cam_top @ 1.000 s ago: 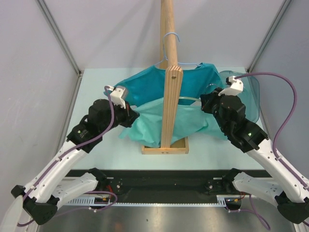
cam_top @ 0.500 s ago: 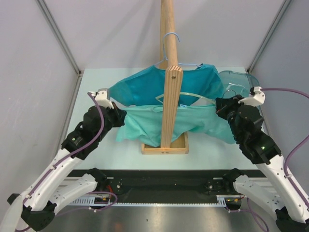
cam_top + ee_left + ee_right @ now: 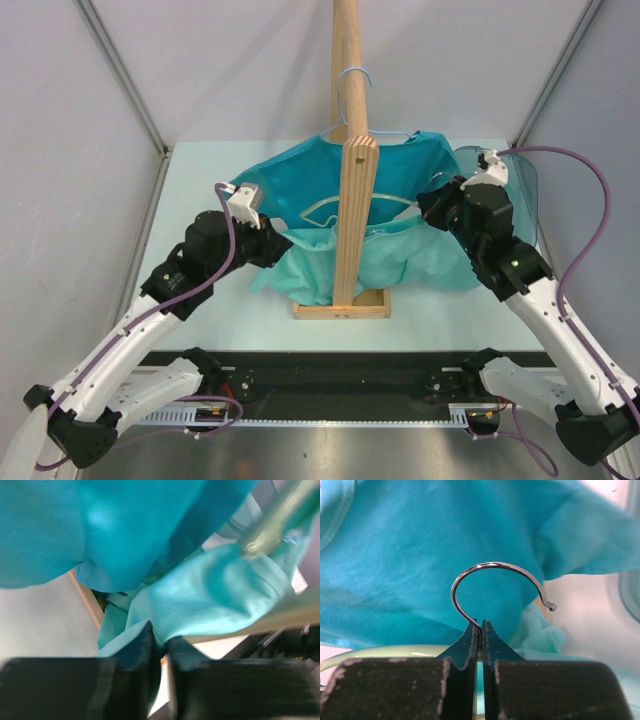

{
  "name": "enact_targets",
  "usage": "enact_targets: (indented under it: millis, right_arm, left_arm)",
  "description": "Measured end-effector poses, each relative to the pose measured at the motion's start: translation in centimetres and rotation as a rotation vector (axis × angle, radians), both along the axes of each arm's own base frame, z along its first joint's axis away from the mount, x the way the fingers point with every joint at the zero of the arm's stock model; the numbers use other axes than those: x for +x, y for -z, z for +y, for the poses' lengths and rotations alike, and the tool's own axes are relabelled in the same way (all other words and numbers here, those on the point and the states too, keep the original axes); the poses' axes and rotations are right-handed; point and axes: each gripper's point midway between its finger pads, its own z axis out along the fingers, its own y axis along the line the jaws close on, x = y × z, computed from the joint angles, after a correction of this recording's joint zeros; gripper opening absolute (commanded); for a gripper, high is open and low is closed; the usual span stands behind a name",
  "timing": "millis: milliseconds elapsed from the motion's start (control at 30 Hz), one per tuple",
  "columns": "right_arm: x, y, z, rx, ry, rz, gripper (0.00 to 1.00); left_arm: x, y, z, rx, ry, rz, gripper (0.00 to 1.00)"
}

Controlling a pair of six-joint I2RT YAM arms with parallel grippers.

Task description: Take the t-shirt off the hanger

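A light teal t-shirt (image 3: 400,262) hangs bunched on a pale green hanger (image 3: 325,208) behind the wooden post (image 3: 355,200). My left gripper (image 3: 272,243) is starting to open on the shirt's left edge; in the left wrist view the fabric (image 3: 210,595) is between the jaws (image 3: 160,642), with the hanger (image 3: 270,525) at the upper right. My right gripper (image 3: 437,205) is shut on the hanger's metal hook (image 3: 495,580), pinching its stem (image 3: 480,625); the pale green hanger arm (image 3: 385,652) shows at the lower left.
A darker teal t-shirt (image 3: 300,175) hangs behind on a blue hanger (image 3: 352,80) hooked over the post. The post stands in a wooden base frame (image 3: 340,308). A clear plastic tub (image 3: 525,190) stands at the right, behind my right arm. Grey walls close both sides.
Half a second ago both grippers were spread outward with the shirt stretched. Both have come back in toward the post, and the shirt hangs slack and bunched again.
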Motion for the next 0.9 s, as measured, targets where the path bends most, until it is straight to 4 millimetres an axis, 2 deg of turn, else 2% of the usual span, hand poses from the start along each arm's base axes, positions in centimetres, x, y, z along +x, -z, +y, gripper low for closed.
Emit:
enact_targets:
  millis: [33,100,167,300,400,467,600,733,900]
  right_arm:
    - [0.4,0.2,0.6,-0.005,-0.017,0.009,0.00]
    - [0.9,0.6,1.5,-0.020,-0.050,0.024,0.00]
    - [1.2,0.5,2.5,-0.039,-0.084,0.032,0.00]
    - [1.8,-0.7,4.4,-0.072,-0.138,0.016,0.00]
    - [1.9,-1.7,5.9,-0.095,-0.180,-0.003,0.00]
    - [1.9,-1.8,6.7,-0.109,-0.208,-0.009,0.00]
    - [1.7,-1.7,8.0,-0.132,-0.265,-0.008,0.00]
    - [1.2,-1.6,8.8,-0.137,-0.314,-0.010,0.00]
    - [0.4,-1.8,10.1,-0.138,-0.392,-0.028,0.00]
  left_arm:
    - [-0.3,-0.1,-0.3,0.002,0.028,-0.005,0.46]
    - [-0.6,-0.6,-0.3,0.002,0.056,-0.035,0.60]
    - [-1.2,-2.1,0.0,-0.018,0.064,-0.090,0.68]
    - [-2.8,-6.7,1.5,-0.098,0.059,-0.258,0.80]
    - [-3.7,-9.7,2.5,-0.153,0.038,-0.362,0.80]
    - [-3.7,-11.0,2.5,-0.162,0.040,-0.387,0.79]
    - [-2.8,-12.8,0.5,-0.158,0.107,-0.376,0.79]
    - [-1.8,-13.2,-2.3,-0.138,0.219,-0.330,0.79]
    - [-0.4,-11.3,-5.2,-0.082,0.327,-0.223,0.80]
